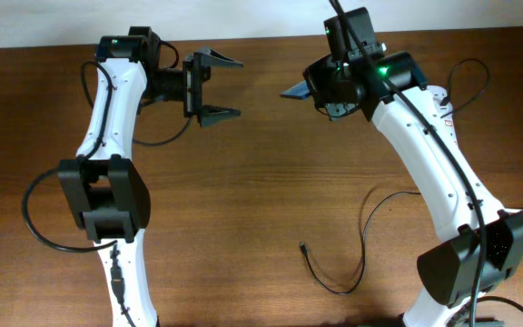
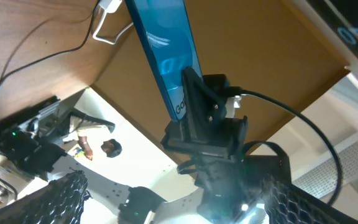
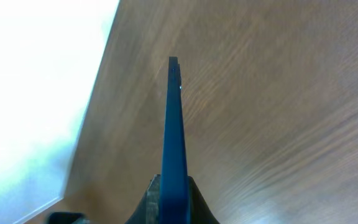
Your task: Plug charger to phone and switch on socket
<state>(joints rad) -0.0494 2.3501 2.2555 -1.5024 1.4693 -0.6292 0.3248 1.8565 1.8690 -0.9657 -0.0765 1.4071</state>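
Two claws | left claw (image 1: pixel 223 88) wide open, empty | right claw (image 3: pixel 174 198) clamped on phone (image 3: pixel 174 124) | charger (image 1: pixel 305 249) loose on table (image 1: pixel 243 191)

Readable text - black letters on the phone (image 2: pixel 166 56) screen, left wrist view, starting "Ga"; the rest is hidden. Red marks on the power strip (image 1: pixel 442 102) - too small to read overhead.

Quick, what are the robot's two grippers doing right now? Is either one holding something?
Left gripper: jaws open, holding nothing.
Right gripper: jaws shut on the phone.
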